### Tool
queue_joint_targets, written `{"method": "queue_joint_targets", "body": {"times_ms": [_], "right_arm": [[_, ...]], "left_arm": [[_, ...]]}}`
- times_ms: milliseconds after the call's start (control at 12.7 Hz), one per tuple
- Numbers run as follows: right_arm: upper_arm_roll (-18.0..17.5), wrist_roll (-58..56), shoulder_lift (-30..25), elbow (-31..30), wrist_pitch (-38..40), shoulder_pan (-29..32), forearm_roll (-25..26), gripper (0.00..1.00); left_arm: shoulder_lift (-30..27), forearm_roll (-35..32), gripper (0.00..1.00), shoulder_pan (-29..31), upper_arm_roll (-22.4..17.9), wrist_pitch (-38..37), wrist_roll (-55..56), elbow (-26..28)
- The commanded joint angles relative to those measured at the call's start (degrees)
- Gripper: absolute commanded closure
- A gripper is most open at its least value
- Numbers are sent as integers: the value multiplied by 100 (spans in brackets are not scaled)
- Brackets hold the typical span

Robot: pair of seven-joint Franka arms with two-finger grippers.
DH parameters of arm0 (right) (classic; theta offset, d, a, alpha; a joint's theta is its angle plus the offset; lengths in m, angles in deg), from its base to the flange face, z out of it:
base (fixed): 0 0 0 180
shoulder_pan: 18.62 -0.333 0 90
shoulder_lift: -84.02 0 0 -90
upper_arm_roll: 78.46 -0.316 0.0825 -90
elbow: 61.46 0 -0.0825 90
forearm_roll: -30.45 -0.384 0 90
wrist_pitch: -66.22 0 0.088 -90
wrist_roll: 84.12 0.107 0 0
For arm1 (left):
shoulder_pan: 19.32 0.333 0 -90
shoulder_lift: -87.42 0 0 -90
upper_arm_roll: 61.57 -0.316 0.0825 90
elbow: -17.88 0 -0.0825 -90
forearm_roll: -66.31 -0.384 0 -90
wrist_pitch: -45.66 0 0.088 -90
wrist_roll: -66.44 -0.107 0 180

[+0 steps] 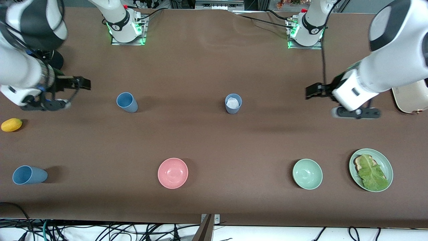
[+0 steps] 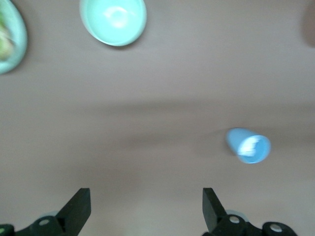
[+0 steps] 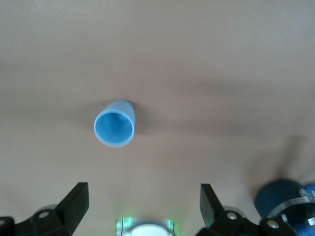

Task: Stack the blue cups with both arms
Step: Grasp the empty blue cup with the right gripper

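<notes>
Three dusty-blue cups stand on the brown table. One blue cup [image 1: 127, 102] is upright toward the right arm's end and also shows in the right wrist view [image 3: 114, 124]. A second blue cup [image 1: 233, 103] at mid table holds something white; it also shows in the left wrist view [image 2: 248, 146]. A third blue cup [image 1: 28, 175] is nearer the front camera at the right arm's end, its mouth toward the table's end. My right gripper [image 1: 83, 83] [image 3: 143, 204] is open and empty, up in the air beside the first cup. My left gripper [image 1: 311, 91] [image 2: 146, 209] is open and empty above bare table, apart from the second cup.
A pink bowl [image 1: 173, 173], a mint-green bowl [image 1: 307, 174] and a green plate [image 1: 384, 159] with toast and lettuce lie near the front edge. A yellow fruit [image 1: 11, 125] lies at the right arm's end. A cream appliance [image 1: 411, 97] sits at the left arm's end.
</notes>
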Motion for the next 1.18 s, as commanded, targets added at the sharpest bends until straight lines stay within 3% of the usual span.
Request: {"method": "queue_joint_targets", "body": {"times_ms": [0, 79, 314, 786, 1022, 1100], "right_arm": [[-100, -90, -165, -1188, -1167, -20, -43, 0], [-109, -90, -191, -1592, -1632, -28, -43, 0], [-109, -99, -130, -2419, -2794, -46, -25, 0], [-136, -38, -121, -3255, -3631, -46, -43, 1], [-144, -11, -60, -3397, -3773, -46, -43, 13], [-144, -2, -51, -3406, -3773, -46, -52, 21]], "left_arm": [[-1015, -445, 0, 336, 16, 348, -584, 1265], [-1104, -376, 0, 626, 24, 366, -602, 1478], [-1351, -375, 0, 717, 51, 640, -559, 1664], [-1202, -402, 0, 646, 69, 516, -514, 1480], [-1193, -393, 0, 638, 77, 516, -514, 1480], [-1184, -384, 0, 638, 77, 525, -514, 1480]]}}
